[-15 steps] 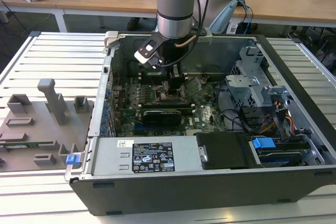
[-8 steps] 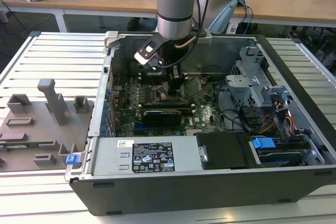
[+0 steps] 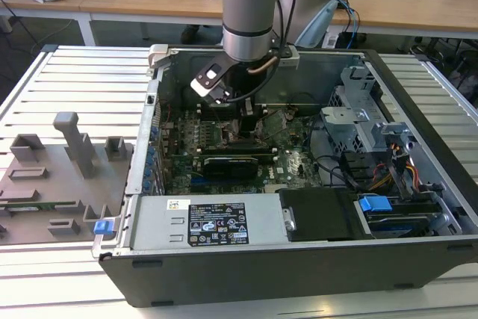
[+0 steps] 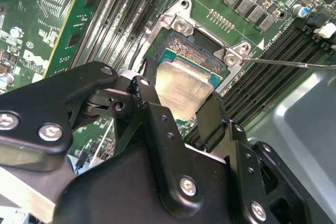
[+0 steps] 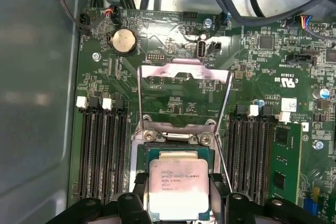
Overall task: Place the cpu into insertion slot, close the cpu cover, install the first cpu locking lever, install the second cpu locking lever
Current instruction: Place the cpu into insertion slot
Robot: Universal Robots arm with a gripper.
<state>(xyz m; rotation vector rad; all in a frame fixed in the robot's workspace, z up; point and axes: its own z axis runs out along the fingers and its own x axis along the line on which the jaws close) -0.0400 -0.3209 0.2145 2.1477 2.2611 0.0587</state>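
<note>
The cpu [image 5: 178, 190] [image 4: 184, 85], a square chip with a dull silver top and green edge, sits between my gripper's [image 5: 179, 198] [image 4: 178, 100] black fingers [image 5: 139, 192], which close on its two sides. It is at the insertion slot [image 5: 178, 141] [image 4: 220, 69], just above the black frame; it is not yet seated. The cpu cover [image 5: 184, 70] stands flipped open behind the slot. Two thin wire levers [image 5: 226, 103] [image 4: 294, 64] stand unlatched beside it. In the exterior view my gripper [image 3: 246, 117] reaches down into the open case [image 3: 418, 87].
Memory slots [image 5: 102, 150] [image 5: 249, 150] flank the socket closely. A coin battery [image 5: 124, 40] and cables [image 5: 236, 3] lie behind the cover. A black graphics card [image 3: 231, 166], the power supply [image 3: 216, 222] and a drive cage [image 3: 358, 102] fill the case. A grey fixture tray [image 3: 60, 177] lies outside on the exterior view's left.
</note>
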